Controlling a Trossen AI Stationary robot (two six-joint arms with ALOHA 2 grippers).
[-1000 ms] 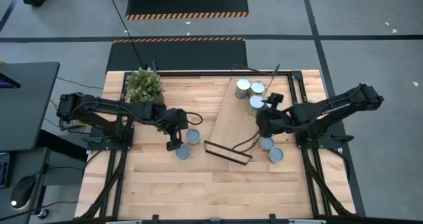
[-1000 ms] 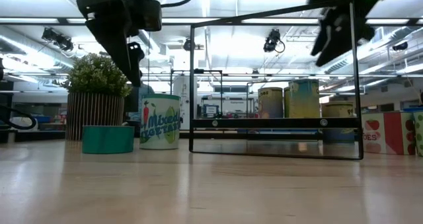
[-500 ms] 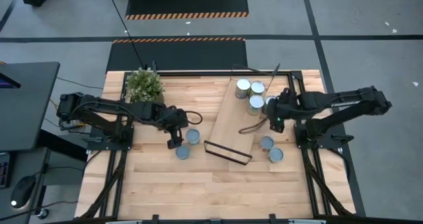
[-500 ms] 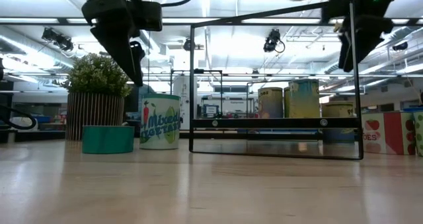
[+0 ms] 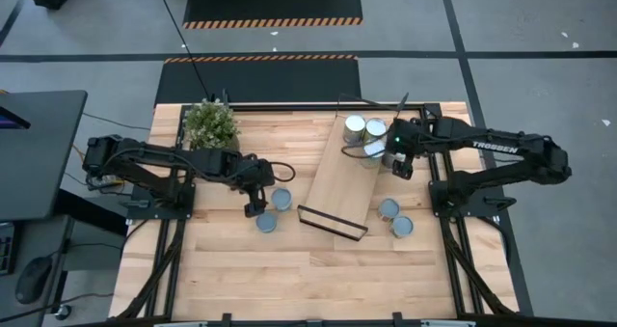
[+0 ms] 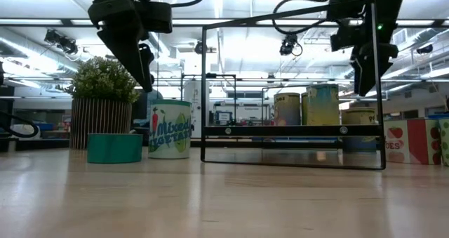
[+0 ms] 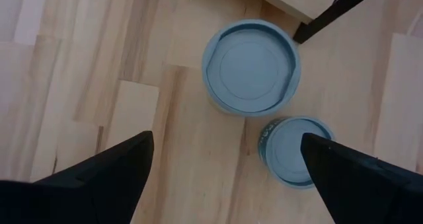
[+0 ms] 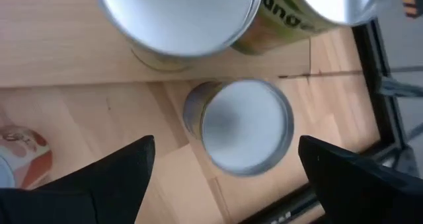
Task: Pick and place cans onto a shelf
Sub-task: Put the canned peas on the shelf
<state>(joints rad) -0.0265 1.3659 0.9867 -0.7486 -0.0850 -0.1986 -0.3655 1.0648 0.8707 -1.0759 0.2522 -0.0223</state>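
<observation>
The shelf [image 5: 339, 177] is a light-wood plank lying aslant on the table, its black rail at the near end. Three cans [image 5: 355, 127] stand on its far end. My right gripper [image 5: 398, 165] hangs open, fingers pointing down, beside the shelf's far right edge. Below it a silver-topped can [image 8: 244, 126] stands on the table. Two more cans [image 5: 388, 208] stand on the table right of the shelf. My left gripper [image 5: 254, 209] hangs open left of the shelf, above two blue-topped cans [image 7: 250, 67] that stand on the table.
A potted plant [image 5: 210, 124] stands at the far left of the table. Black frame rails [image 5: 429, 134] run along the table's right side near my right gripper. A cable [image 5: 362, 187] loops in the air above the shelf. Bare wood stretches along the near half of the table [image 5: 318, 279].
My right gripper has swung toward the table's far edge and has turned about on the way. My left arm has stayed in place.
</observation>
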